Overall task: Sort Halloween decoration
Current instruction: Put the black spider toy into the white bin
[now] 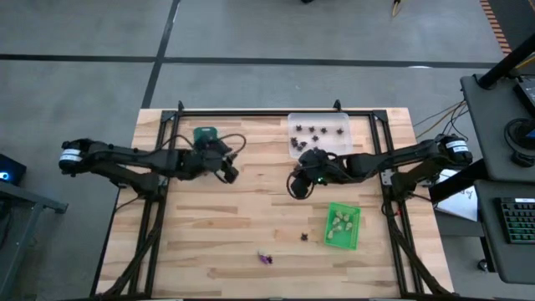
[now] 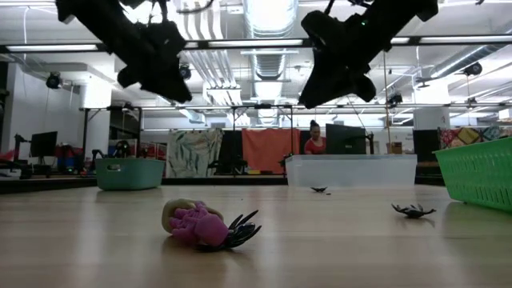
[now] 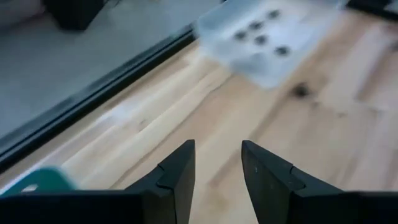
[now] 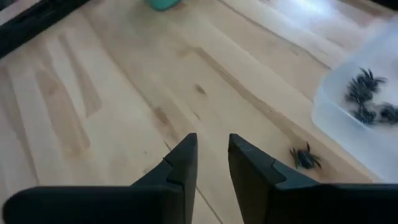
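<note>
Halloween decorations lie scattered. A purple trinket point(image 1: 265, 258) and a black spider point(image 1: 305, 237) rest on the wood near the front. Another black spider point(image 4: 304, 157) lies beside the clear tray point(image 1: 338, 125), which holds several black spiders point(image 4: 367, 93). Pale cream pieces point(image 1: 340, 222) sit in the green tray point(image 1: 354, 238). A teal tray point(image 1: 205, 134) stands at the far left. My left gripper point(image 3: 217, 146) hangs open above the wood, right of the teal tray point(image 3: 37, 183). My right gripper point(image 4: 212, 140) hangs open, with a narrow gap, in front of the clear tray. Neither has anything between its fingers.
A black metal frame point(image 1: 251, 112) runs along the table's far edge and down both sides. In the low view the purple trinket point(image 2: 196, 224) lies up against a black spider point(image 2: 240, 230) at the near centre. Bare wood stretches between the two grippers.
</note>
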Tool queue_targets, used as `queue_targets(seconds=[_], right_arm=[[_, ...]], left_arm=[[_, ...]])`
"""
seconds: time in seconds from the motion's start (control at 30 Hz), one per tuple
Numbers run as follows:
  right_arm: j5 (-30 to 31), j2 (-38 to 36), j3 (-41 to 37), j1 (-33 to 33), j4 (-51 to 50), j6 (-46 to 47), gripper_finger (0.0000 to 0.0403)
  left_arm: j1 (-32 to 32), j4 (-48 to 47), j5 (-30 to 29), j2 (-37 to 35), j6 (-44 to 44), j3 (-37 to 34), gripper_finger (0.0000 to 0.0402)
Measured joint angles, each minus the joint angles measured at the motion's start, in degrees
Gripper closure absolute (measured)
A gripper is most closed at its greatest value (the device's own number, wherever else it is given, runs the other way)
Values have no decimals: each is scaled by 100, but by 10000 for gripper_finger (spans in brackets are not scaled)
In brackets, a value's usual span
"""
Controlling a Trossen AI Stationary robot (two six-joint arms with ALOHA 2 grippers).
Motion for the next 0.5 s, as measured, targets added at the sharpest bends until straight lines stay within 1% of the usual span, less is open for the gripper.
queue_targets(seconds=[0.13,0.27,0.5], right_arm=[[-2,0,-9,-95,-448,456,354],[-2,136,-9,-225,-579,725,389],[-26,780,239,-445,-651,630,394]], left_arm=[[-434,445,-161,56,198,-6,287],[-596,673,-273,69,271,-8,287],[-595,725,-563,78,272,-17,287]])
